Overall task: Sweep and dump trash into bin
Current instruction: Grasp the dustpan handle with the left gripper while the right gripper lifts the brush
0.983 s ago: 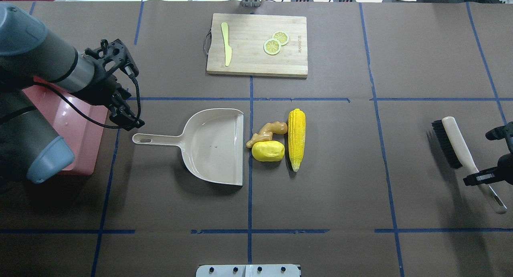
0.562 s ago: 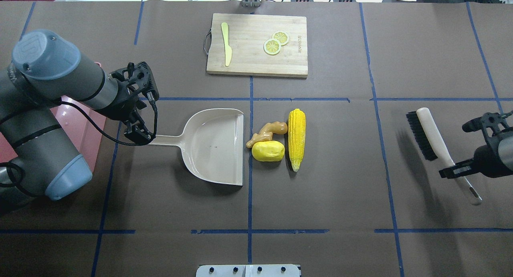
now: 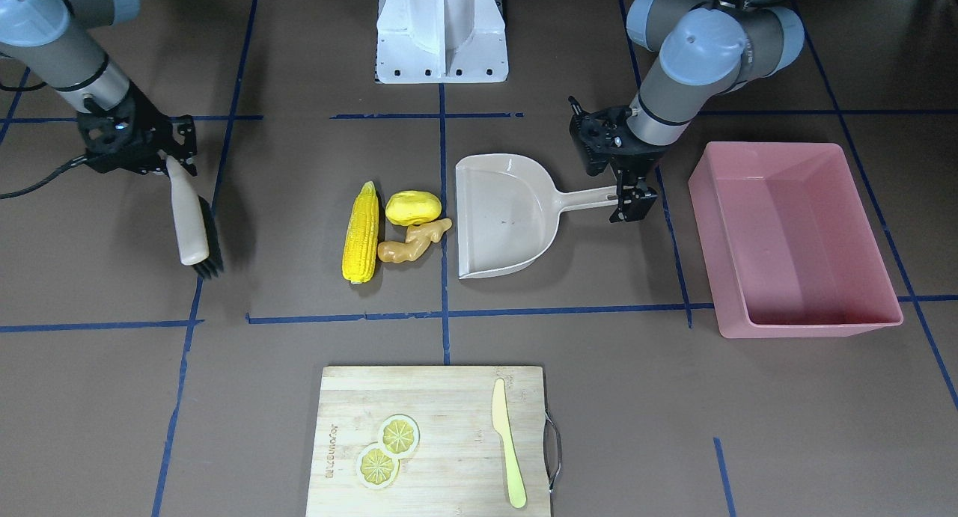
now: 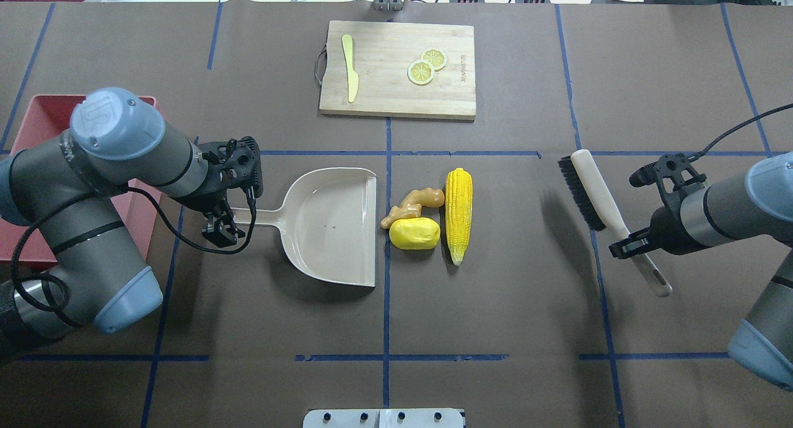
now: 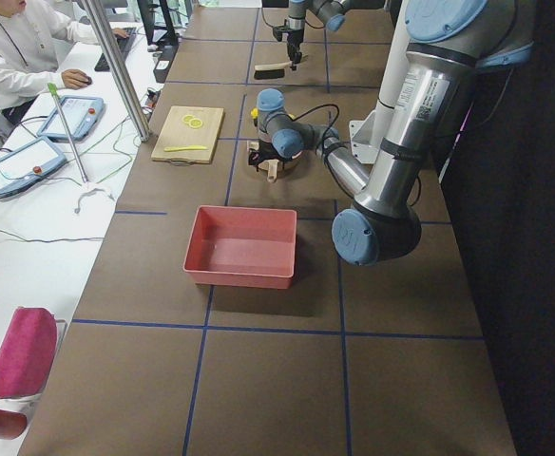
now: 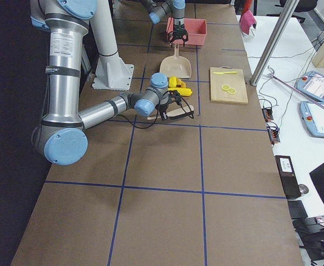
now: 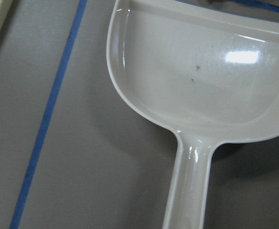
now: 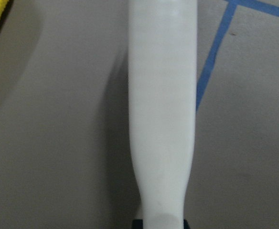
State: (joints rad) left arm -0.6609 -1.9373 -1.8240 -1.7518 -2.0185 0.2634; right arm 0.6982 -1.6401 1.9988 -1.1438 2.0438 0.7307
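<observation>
The trash lies in a cluster: a yellow corn cob, a yellow potato-like lump and a tan ginger root. It lies just off the open lip of the beige dustpan. My left gripper is open, its jaws astride the end of the dustpan handle. My right gripper is shut on the handle of a black-bristled brush, held above the table to the corn's right. The pink bin stands at my far left, partly hidden by my left arm.
A wooden cutting board lies at the far middle, with a pale yellow knife and two lemon slices. The robot base is at the near edge. Blue tape lines cross the brown table. An operator sits at a side desk.
My left arm swung right from beside the bin until its gripper came over the dustpan handle's end. My right arm carried the brush left and farther out, toward the corn.
</observation>
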